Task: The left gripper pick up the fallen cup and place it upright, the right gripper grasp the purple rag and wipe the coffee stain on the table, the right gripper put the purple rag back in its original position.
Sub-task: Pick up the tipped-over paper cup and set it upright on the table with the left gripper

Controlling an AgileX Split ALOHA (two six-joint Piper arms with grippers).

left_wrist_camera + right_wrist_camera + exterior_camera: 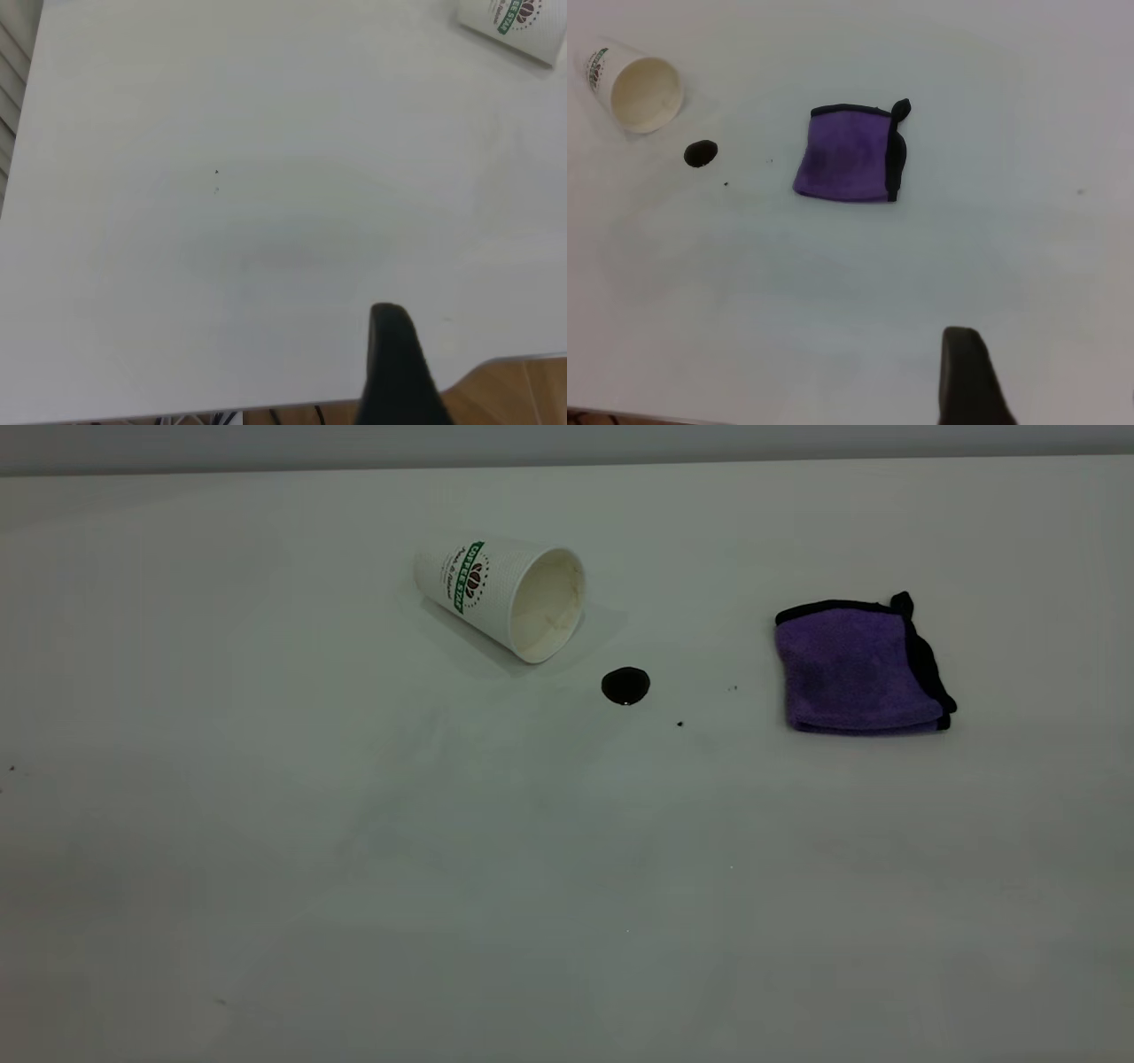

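A white paper cup (500,593) with a green logo lies on its side on the white table, its mouth toward the front right. It also shows in the right wrist view (636,88) and at the edge of the left wrist view (518,22). A small dark coffee stain (625,685) sits just in front of the cup's mouth and also shows in the right wrist view (701,153). The folded purple rag (858,669) with black trim lies flat to the right of the stain and also shows in the right wrist view (849,155). Neither gripper shows in the exterior view. Only a black part of my left gripper (396,363) and of my right gripper (966,376) shows, both far from the objects.
Tiny dark specks (679,724) lie between the stain and the rag. The table's edge and a wooden floor (523,390) show beside my left gripper. A grey wall (567,443) runs behind the table.
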